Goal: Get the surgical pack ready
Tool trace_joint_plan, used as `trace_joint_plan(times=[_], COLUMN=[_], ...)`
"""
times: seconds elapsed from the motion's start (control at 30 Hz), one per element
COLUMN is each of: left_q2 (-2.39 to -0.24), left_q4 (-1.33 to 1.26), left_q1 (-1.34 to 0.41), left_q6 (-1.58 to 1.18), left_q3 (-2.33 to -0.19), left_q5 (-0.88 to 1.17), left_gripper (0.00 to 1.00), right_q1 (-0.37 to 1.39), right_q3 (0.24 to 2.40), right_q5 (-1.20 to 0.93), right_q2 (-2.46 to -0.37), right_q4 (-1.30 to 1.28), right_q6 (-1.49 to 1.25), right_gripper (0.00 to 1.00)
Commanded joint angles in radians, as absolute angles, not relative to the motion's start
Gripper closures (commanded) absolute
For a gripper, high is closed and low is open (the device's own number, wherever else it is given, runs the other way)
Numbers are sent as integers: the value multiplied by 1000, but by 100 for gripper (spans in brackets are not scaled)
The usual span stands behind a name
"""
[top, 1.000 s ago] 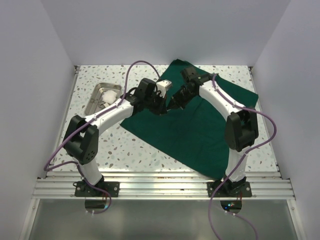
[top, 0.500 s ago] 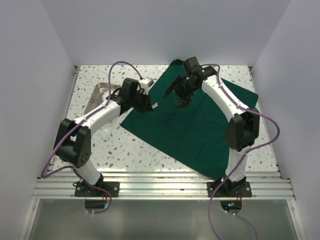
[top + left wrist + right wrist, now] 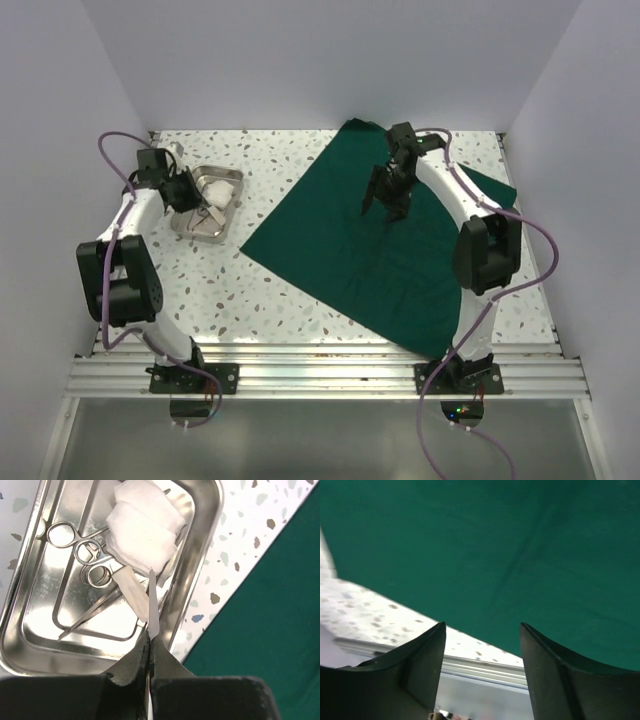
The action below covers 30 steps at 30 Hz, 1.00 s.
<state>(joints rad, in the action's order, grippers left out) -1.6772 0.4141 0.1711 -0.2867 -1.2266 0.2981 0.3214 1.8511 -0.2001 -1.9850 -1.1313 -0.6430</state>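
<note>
Surgical pack [image 3: 400,270] lies flat, turned diagonally.
Its long axis runs left to near-right; left gripper [image 3: 150,641] grasps a thin metal strip [image 3: 151,605], right gripper [image 3: 482,626] stands released.

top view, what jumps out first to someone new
The dark green drape is spread wide across the right side, with the open right hand above it. At far left, a shiny metal tray holds white gauze; the left hand pinches a thin metal strip above it.
</note>
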Motion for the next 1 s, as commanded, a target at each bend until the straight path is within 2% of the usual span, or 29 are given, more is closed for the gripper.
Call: trace_joint_plan(times=[0.0,0.03,0.07,0.13,0.17,0.27,0.4,0.57,0.6,0.63,0.73,0.97], left_q2=[-1781,-1799,-1816,-1841,-1842,-1825,-1781,-1775,-1796,-1810,-1864,-1934], left_q4=[459,462,466,480,479,500,549,577,598,606,607,597], left_q1=[181,184,187,186,187,187,187,212,218,222,239,262], left_q6=[-314,-314,-314,-321,-324,-310,-270,-249,-238,-233,-225,-216], left_q3=[-1299,-1322,-1331,-1350,-1351,-1367,-1378,-1423,-1440,-1469,-1491,-1509], left_q5=[356,365,368,344,333,275,169,2,3,-56,-66,-84], left_gripper=[100,94,72,56,44,32,27,22,21,20,17,14], right_q1=[279,279,278,287,293,330,365,373,379,380,393,445], right_q3=[1801,1812,1822,1868,1887,1966,2092,2157,2170,2175,2200,2336], right_q5=[-166,-158,-166,-204,-203,-183,-169,-45,-28,-9,37,5], right_q2=[-1933,-1940,-1951,-1999,-2019,-2094,-2209,-2330,-2342,-2358,-2405,-2562], right_q4=[-1117,-1108,-1106,-1097,-1091,-1075,-1078,-1052,-1043,-1011,-968,-966], right_q6=[-525,-514,-499,-497,-495,-486,-497,-526,-528,-529,-538,-519], right_gripper=[38,38,39,39,39,40,44,71,80,83,94,98])
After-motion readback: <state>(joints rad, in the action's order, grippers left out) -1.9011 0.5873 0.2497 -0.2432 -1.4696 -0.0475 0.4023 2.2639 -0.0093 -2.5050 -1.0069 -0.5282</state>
